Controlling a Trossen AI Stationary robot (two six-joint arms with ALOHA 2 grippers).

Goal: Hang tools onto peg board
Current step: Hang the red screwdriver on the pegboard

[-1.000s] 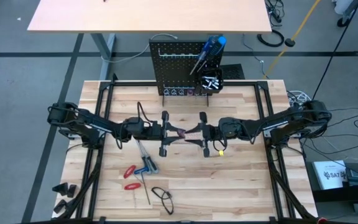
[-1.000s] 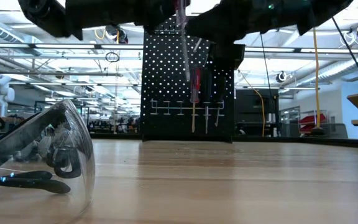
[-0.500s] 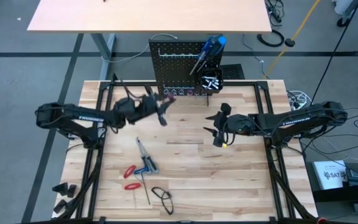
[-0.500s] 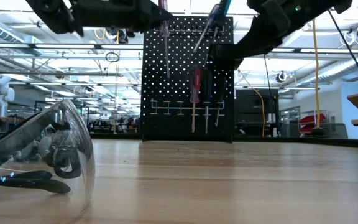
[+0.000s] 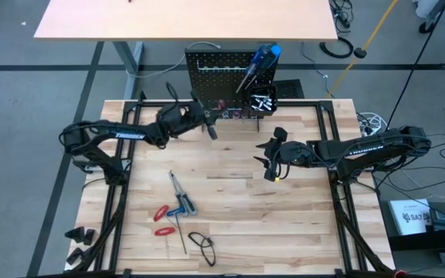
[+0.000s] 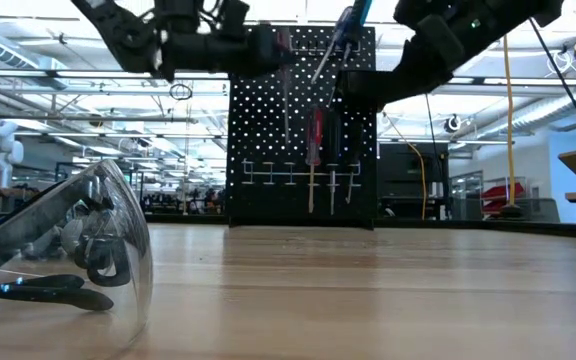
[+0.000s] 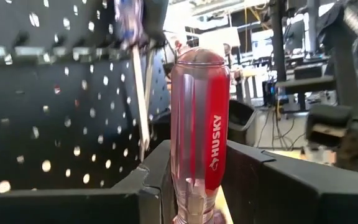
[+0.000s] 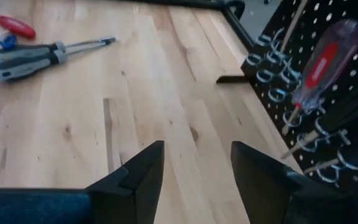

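Note:
The black peg board point(image 5: 221, 81) stands upright at the table's far edge. A red-handled screwdriver point(image 8: 324, 62) and smaller tools hang on its hooks, and a blue screwdriver point(image 5: 259, 62) leans out of its bin point(image 5: 262, 101). My left gripper point(image 5: 207, 126) is just in front of the board, shut on a clear-and-red Husky screwdriver point(image 7: 197, 118). My right gripper point(image 5: 271, 158) hangs open over the table's middle right with nothing between its fingers point(image 8: 143, 171). More tools point(image 5: 174, 212) lie on the table near the front left. My left gripper pinches the screwdriver's handle at its lower end point(image 7: 188, 196), next to the shaft, between its two fingers. The fingers reach in about level from the table's left. The screwdriver stands upright and clear of the table, handle up, with its shaft point(image 6: 286, 110) hanging below in front of the board.
Red-handled tools point(image 5: 161, 220), grey-handled pliers point(image 8: 30, 55) and a thin rod point(image 5: 182, 239) lie at the front left. Clear safety glasses point(image 6: 58, 250) sit close to the near edge. A black frame rail point(image 5: 230, 104) runs along the far edge before the board.
The grippers met over the table's middle with the screwdriver between them. My right gripper has let go and drawn back toward the right edge. My left gripper has swung toward the far edge and the peg board, carrying the screwdriver upright.

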